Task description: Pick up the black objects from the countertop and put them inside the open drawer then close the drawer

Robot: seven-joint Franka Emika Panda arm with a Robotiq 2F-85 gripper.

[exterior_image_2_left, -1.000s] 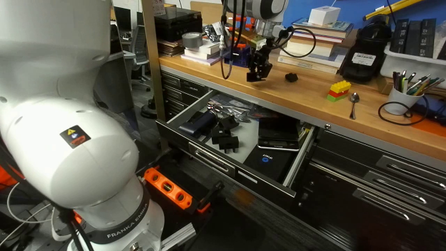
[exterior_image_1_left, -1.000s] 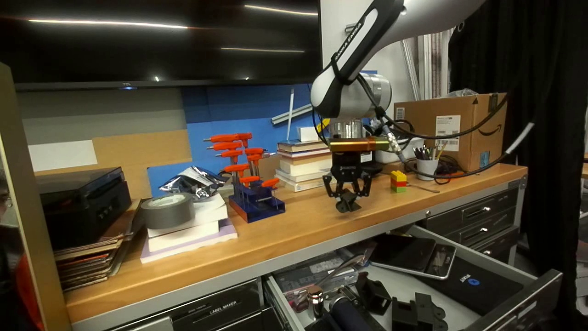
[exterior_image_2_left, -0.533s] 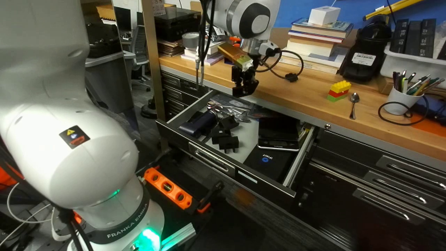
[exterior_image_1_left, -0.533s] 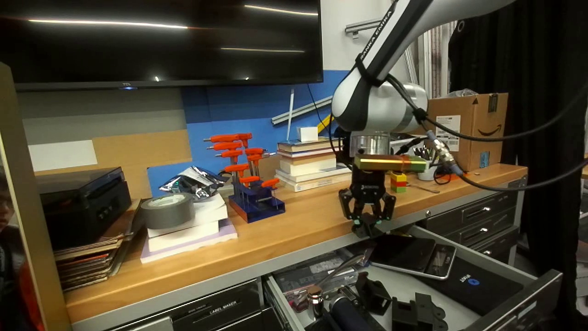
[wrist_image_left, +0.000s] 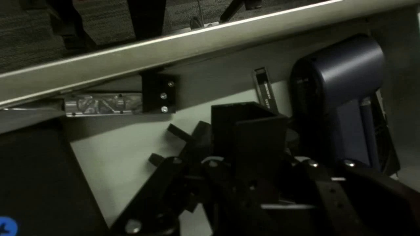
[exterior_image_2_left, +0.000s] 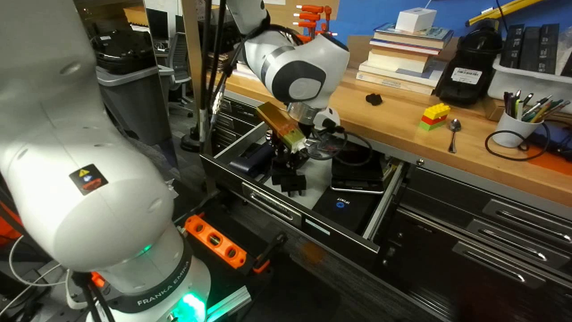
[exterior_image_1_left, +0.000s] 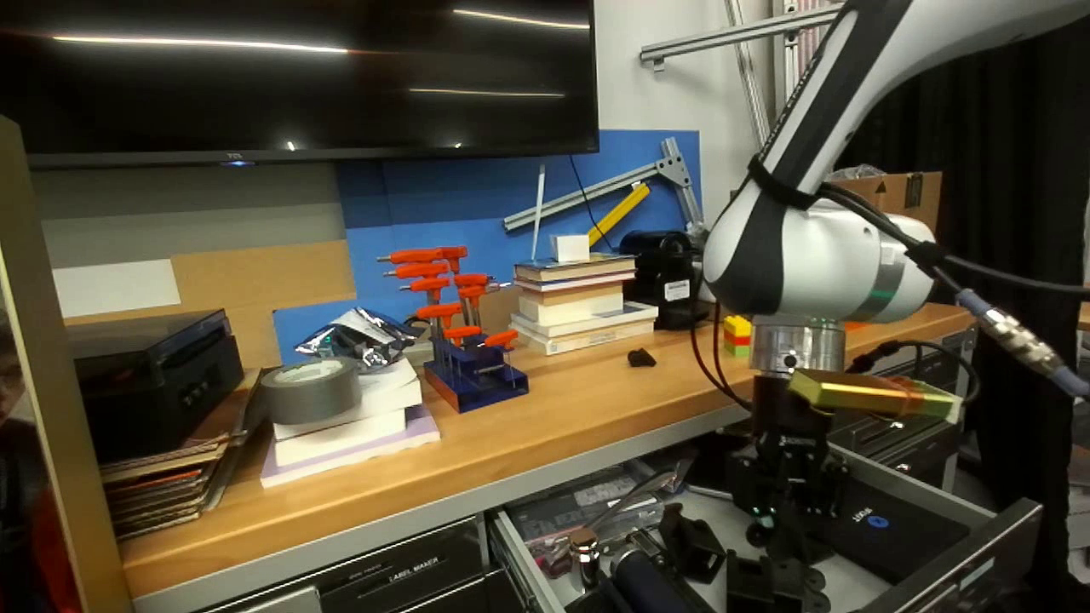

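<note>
The gripper [exterior_image_1_left: 785, 509] hangs low over the pulled-out drawer [exterior_image_2_left: 318, 176], beyond the front edge of the tabletop [exterior_image_1_left: 553, 417]; its jaws are pressed in on a black object [exterior_image_1_left: 800, 542], dark against dark, so the exact line of the pinch is hard to make out, and whether that piece touches anything beneath it I cannot tell; other black objects [exterior_image_2_left: 293, 184] lie close together in the drawer, between a dark blue tool [wrist_image_left: 351, 77] toward one side wall and a black case [exterior_image_2_left: 353, 214] with a round blue mark toward the opposite one; a flat black device [exterior_image_2_left: 357, 184] lies against that case; a small black lump [exterior_image_2_left: 374, 99] rests, in both exterior views, on the tabletop, set back from the front edge, in front of the book stack [exterior_image_2_left: 402, 60]; the toy bricks [exterior_image_2_left: 434, 117] stand farther along, with a spoon [exterior_image_2_left: 454, 129] just beside them and a pen cup [exterior_image_2_left: 514, 130] near the spoon; toward the opposite end of the tabletop, orange-handled hex keys [exterior_image_1_left: 471, 280] stand upright in a blue rack [exterior_image_1_left: 475, 385], and a roll of grey tape [exterior_image_1_left: 311, 392] lies on a pile of books [exterior_image_1_left: 375, 426] near the front edge.
</note>
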